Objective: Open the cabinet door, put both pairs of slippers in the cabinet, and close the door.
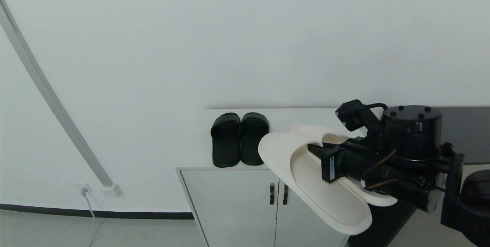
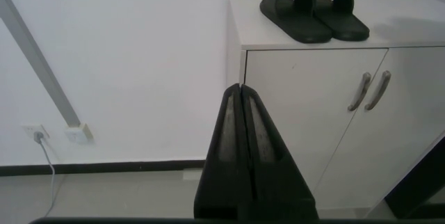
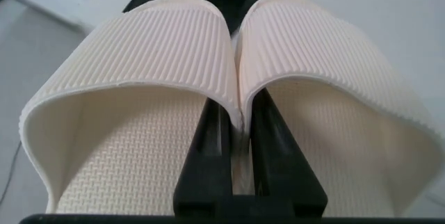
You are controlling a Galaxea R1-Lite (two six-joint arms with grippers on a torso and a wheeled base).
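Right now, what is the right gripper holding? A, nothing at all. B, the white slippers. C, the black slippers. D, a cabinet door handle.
B: the right gripper is shut on the inner edges of the white slippers, which hang in the air in front of the cabinet, while the black slippers sit on its top.
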